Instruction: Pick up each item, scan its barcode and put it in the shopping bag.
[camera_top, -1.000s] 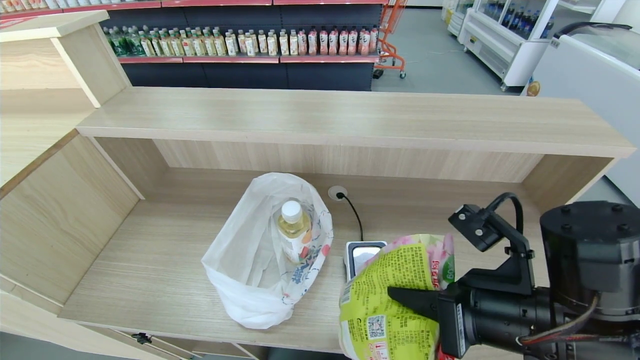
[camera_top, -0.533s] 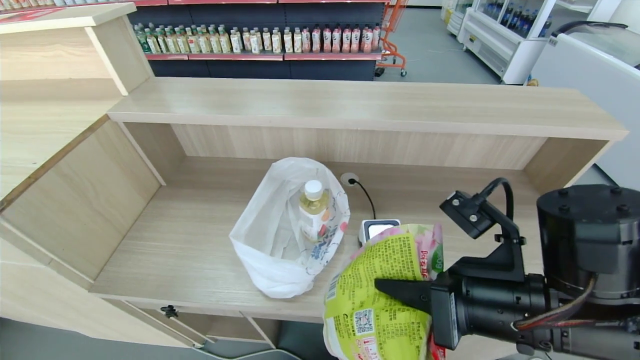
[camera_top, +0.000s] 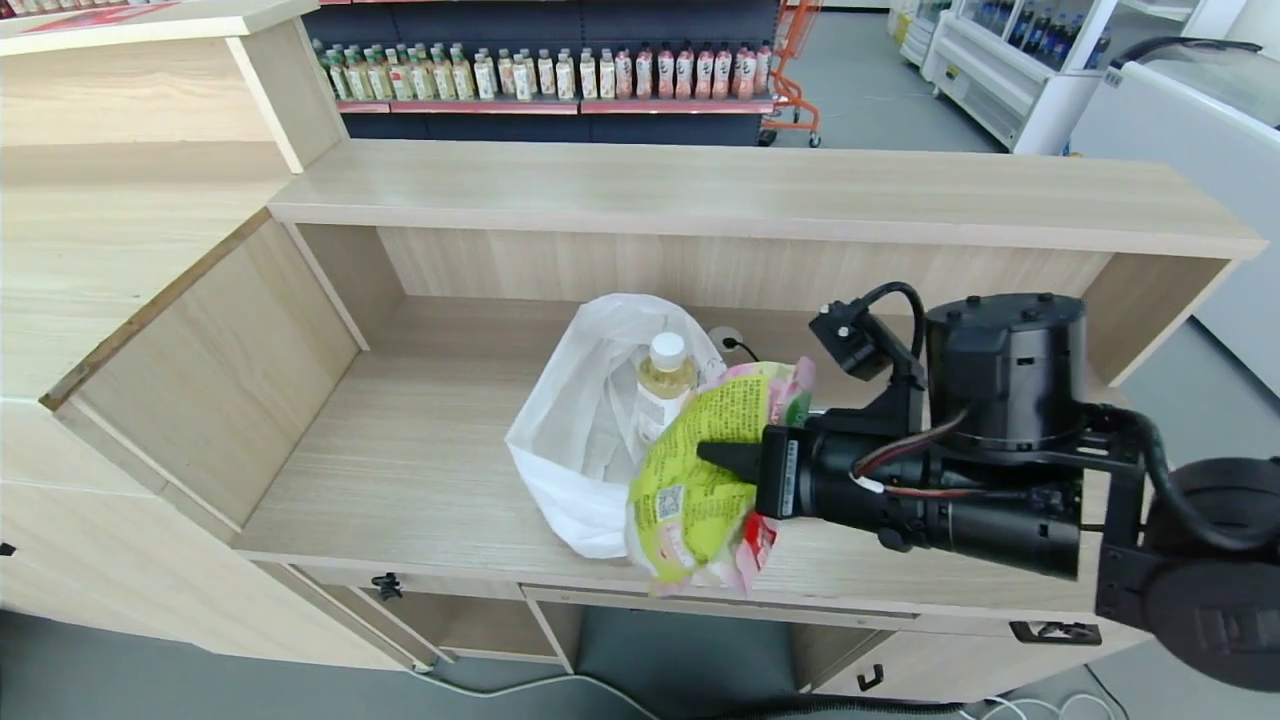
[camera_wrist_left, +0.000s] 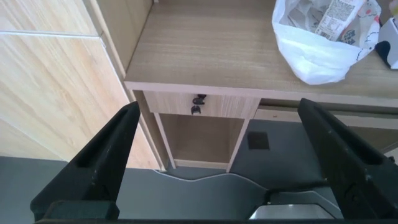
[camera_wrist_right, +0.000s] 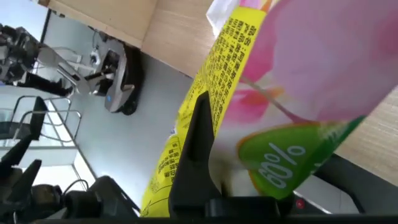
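Note:
A green, yellow and pink snack bag (camera_top: 690, 480) hangs over the counter's front part, with my right gripper (camera_top: 712, 460) shut on it. The snack bag is held up in front of the right side of the white plastic shopping bag (camera_top: 575, 440), which stands open on the counter. Inside that bag a bottle (camera_top: 662, 385) of pale drink stands upright. In the right wrist view one black finger (camera_wrist_right: 196, 155) lies across the snack bag (camera_wrist_right: 298, 93). My left gripper (camera_wrist_left: 217, 168) hangs open and holds nothing, higher than the counter top, with the shopping bag (camera_wrist_left: 317, 53) off to one side below it.
A black cable (camera_top: 745, 347) runs out of a round hole behind the bags. The counter (camera_top: 400, 470) has a raised back ledge and side walls. Free counter room lies left of the shopping bag. A lock (camera_wrist_left: 196, 107) sits under the counter's front edge.
The head camera has shifted. My right arm has carried the snack bag inward and left, from the counter's front edge to in front of the shopping bag, now covering the scanner.

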